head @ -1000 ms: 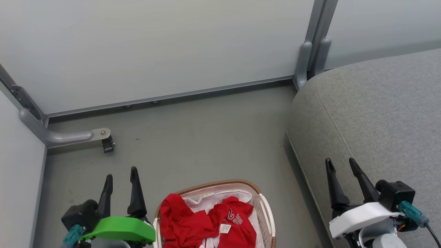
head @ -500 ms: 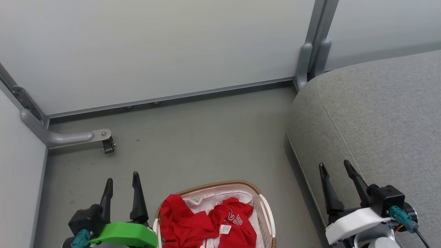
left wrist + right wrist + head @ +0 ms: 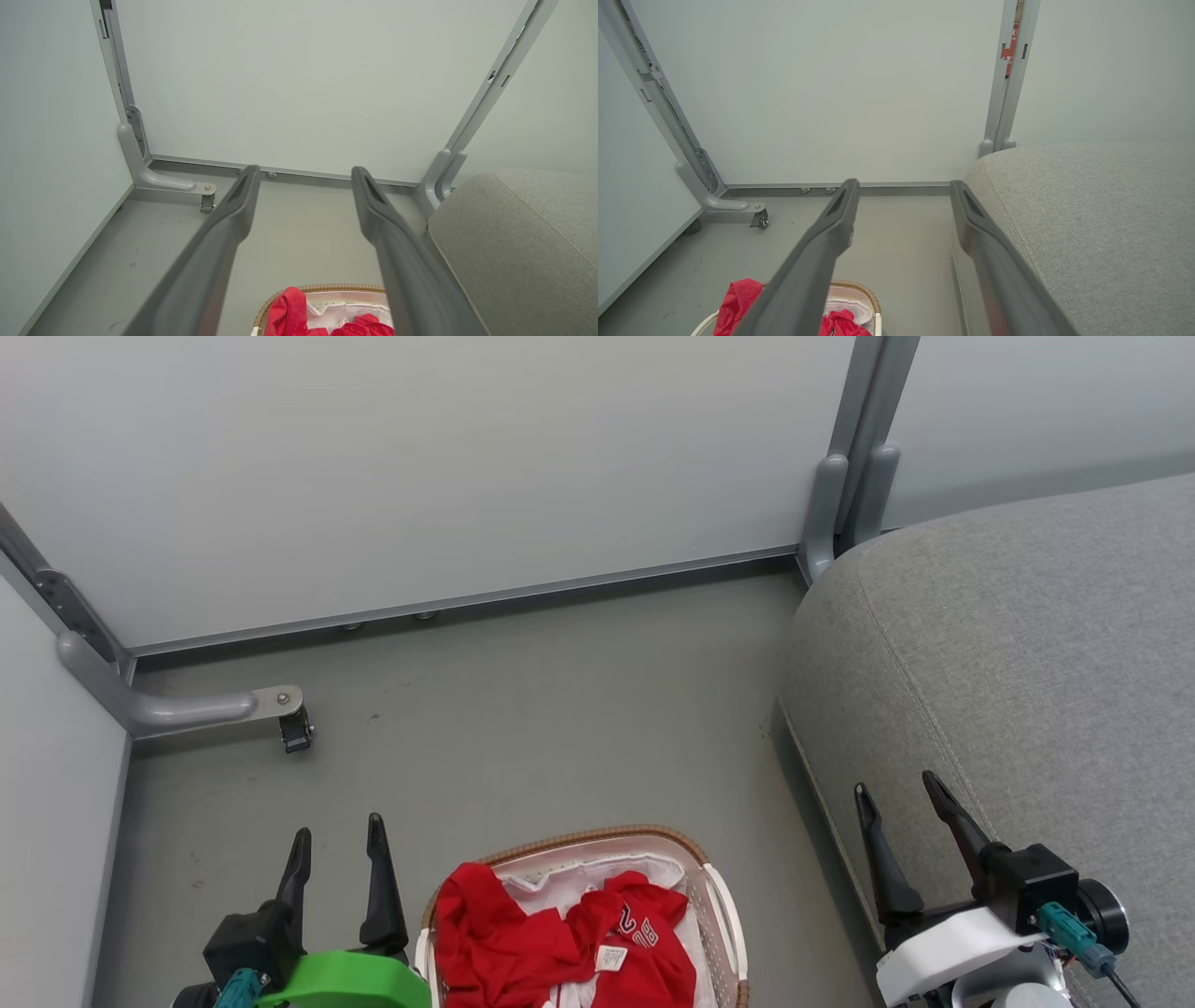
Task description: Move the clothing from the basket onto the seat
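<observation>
I see my left gripper [image 3: 338, 829] low left, fingers spread and empty, just beside the basket [image 3: 597, 833], red clothing [image 3: 523, 943] heaped inside it, basket on the grey floor [image 3: 523, 709] near the seat [image 3: 1027, 663], my right gripper [image 3: 896, 784] fingers spread, empty, over the seat's rounded edge

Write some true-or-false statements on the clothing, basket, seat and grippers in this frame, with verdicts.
1. The clothing lies in the basket. True.
2. The left gripper is shut on the clothing. False: it is open, beside the basket, holding nothing.
3. The basket stands on the seat. False: it stands on the floor, left of the seat.
4. The right gripper is open. True.
</observation>
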### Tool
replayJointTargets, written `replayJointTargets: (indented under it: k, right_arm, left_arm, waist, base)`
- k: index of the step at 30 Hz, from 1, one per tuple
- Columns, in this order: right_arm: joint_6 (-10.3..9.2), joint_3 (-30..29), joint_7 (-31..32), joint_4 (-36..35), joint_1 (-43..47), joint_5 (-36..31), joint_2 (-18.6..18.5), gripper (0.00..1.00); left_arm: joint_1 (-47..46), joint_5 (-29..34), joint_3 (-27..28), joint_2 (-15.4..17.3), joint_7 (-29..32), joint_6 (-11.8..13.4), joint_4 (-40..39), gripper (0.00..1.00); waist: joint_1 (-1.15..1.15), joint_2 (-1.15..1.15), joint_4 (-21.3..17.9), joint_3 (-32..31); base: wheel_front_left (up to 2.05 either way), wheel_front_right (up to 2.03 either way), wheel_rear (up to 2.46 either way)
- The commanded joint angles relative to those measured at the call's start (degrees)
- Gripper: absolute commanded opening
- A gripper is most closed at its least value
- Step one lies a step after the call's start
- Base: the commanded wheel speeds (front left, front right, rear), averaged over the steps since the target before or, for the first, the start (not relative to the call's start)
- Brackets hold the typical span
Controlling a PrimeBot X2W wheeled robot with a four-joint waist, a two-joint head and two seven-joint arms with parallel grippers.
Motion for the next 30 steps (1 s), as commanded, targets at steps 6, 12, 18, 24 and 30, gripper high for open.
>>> replayJointTargets:
  k: [6, 12, 18, 24, 30]
  right_arm:
    - [0.00, -0.17, -0.28, 0.05, 0.70, -0.20, -0.33, 1.00]
    - [0.00, -0.33, -0.28, 0.23, 0.56, 0.07, -0.33, 1.00]
    - [0.00, -0.40, -0.28, 0.12, 0.45, 0.04, -0.33, 1.00]
    - [0.00, -0.38, -0.28, -0.22, 0.25, 0.01, -0.33, 1.00]
    - [0.00, -1.20, -0.27, -1.32, -1.42, -0.75, -0.33, 1.00]
  left_arm:
    - [0.23, -0.10, 0.54, 0.40, -0.04, 0.26, 0.41, 1.00]
    - [0.00, -0.42, 0.57, 0.40, -0.04, 0.01, 0.75, 1.00]
    - [-0.17, -0.50, 0.56, 0.39, -0.04, -0.07, 0.96, 1.00]
    - [-0.29, -0.66, 0.37, 0.39, -0.04, -0.14, 0.92, 1.00]
    - [-2.31, -0.88, -1.14, 0.39, -0.04, -0.38, 0.58, 1.00]
  waist:
    - [0.00, 0.00, -0.07, 0.01]
    - [0.00, 0.00, -0.08, 0.05]
    - [0.00, 0.00, -0.06, 0.17]
    - [0.00, 0.00, -0.16, 0.66]
    - [0.00, 0.00, -0.32, 4.17]
  base:
    - [0.00, 0.00, 0.00]
    - [0.00, 0.00, 0.00]
    - [0.00, 0.00, 0.00]
    - [0.00, 0.00, 0.00]
    - [0.00, 0.00, 0.00]
